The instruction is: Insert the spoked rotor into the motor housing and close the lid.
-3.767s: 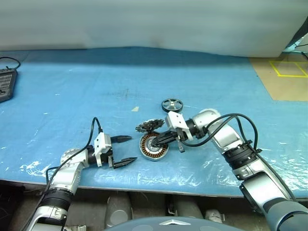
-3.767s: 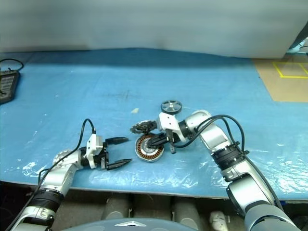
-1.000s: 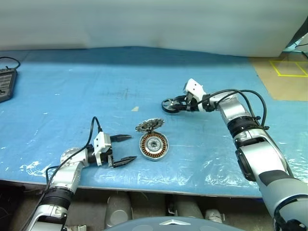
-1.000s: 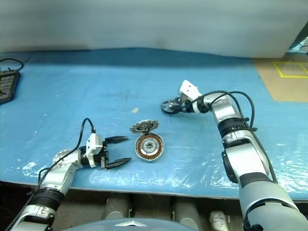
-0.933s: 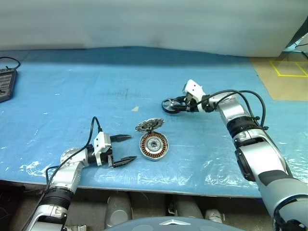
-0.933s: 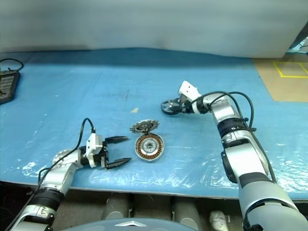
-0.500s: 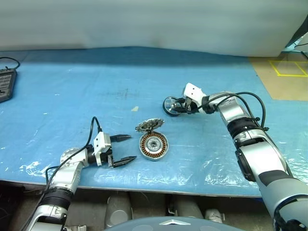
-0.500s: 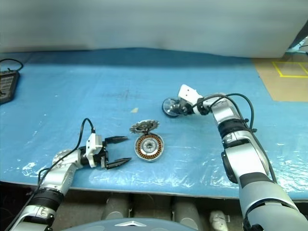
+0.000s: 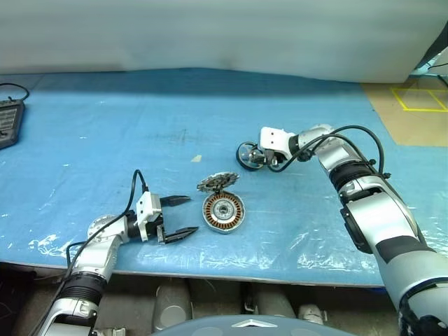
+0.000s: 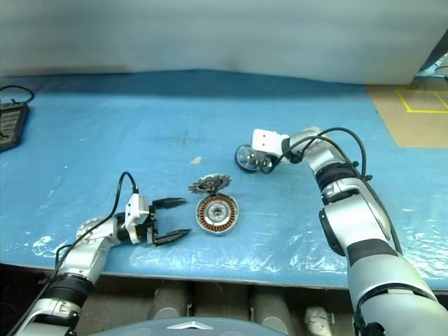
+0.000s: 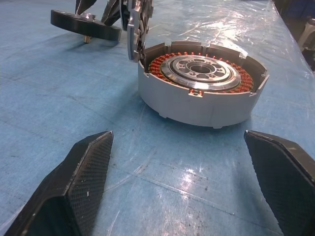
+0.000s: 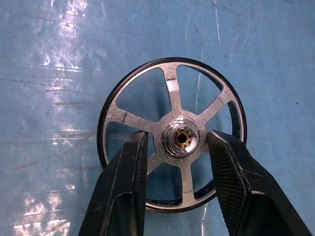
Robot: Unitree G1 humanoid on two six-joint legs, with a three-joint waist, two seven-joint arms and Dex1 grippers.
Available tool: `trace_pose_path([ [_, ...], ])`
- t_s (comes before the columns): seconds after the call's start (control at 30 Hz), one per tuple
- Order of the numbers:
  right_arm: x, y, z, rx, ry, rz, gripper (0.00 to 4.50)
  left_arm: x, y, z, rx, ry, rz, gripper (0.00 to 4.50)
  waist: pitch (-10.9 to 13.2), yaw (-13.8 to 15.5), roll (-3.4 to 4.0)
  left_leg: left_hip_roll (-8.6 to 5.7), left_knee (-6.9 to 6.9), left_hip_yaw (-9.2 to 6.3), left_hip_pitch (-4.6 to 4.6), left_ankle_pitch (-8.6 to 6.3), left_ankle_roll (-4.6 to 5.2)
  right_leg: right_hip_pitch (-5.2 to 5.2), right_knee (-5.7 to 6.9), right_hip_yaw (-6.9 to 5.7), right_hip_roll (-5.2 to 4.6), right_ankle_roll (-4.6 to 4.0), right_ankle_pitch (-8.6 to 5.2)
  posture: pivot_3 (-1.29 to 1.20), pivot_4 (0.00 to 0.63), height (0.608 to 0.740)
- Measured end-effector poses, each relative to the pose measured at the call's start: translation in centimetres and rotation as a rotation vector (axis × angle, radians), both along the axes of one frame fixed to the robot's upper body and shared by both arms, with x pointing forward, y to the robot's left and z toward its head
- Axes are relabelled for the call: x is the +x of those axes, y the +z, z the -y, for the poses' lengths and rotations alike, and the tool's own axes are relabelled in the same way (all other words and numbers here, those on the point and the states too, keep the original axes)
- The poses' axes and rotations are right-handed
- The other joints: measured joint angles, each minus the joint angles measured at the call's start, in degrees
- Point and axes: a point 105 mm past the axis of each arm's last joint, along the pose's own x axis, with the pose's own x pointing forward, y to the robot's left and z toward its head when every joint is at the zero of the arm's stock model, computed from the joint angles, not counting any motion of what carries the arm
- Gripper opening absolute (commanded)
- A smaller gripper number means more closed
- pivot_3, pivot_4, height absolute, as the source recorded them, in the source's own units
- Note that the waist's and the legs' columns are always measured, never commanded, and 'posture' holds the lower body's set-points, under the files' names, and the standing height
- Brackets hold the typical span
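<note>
The motor housing (image 9: 224, 211), a silver cup with copper windings, sits on the blue table. Its toothed lid (image 9: 217, 183) stands open at the far edge. My left gripper (image 9: 190, 215) rests open just left of the housing, which lies ahead of its spread fingers in the left wrist view (image 11: 202, 86). Farther back and to the right, my right gripper (image 9: 257, 159) is part open around the hub of the spoked rotor (image 9: 246, 154), which rests tilted on the table. In the right wrist view the two fingers (image 12: 133, 167) stand either side of the rotor's hub (image 12: 181, 139).
A blue plastic sheet (image 9: 105, 140) covers the table, whose front edge runs close under my left arm. A dark device with a cable (image 9: 8, 119) lies at the far left. A small pale scrap (image 9: 197, 158) sits behind the lid. A tan surface with yellow tape (image 9: 416, 105) lies at the far right.
My right gripper has rolled and tipped the rotor from lying flat to standing tilted, shifting slightly toward the housing. The left arm, housing and lid have not moved.
</note>
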Motion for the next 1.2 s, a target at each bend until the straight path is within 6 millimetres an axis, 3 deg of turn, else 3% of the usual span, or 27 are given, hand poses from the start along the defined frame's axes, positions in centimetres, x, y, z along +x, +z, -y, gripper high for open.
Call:
trace_pose_path([
  [0.63, 0.1, 0.2, 0.1, -0.065, 0.043, 0.041, 1.91, -0.1, 0.0, 0.0, 0.000, -0.002, -0.001, 4.50, 0.0, 0.0, 0.01, 0.03, 0.03, 0.00, 0.00, -0.01, 0.00, 0.01, 0.02, 0.00, 0.00, 0.00, 0.00, 0.00, 0.150, 0.740],
  [0.73, 0.0, 0.5, 0.7, -0.063, 0.040, 0.028, 1.36, -0.1, -0.1, 0.0, 0.001, -0.007, -0.001, 4.50, 0.0, 0.0, 0.01, 0.03, 0.01, 0.00, -0.02, -0.01, 0.01, 0.00, -0.01, 0.00, 0.00, -0.01, 0.00, 0.00, 0.150, 0.740],
  [1.2, -0.3, 1.0, 2.0, -0.058, 0.028, 0.037, 1.33, 0.0, 0.0, 0.0, 0.003, -0.014, -0.003, 4.50, 0.0, 0.0, 0.01, 0.01, 0.02, 0.00, -0.03, -0.01, 0.02, 0.00, -0.02, 0.00, 0.00, -0.02, 0.01, 0.00, 0.150, 0.740],
])
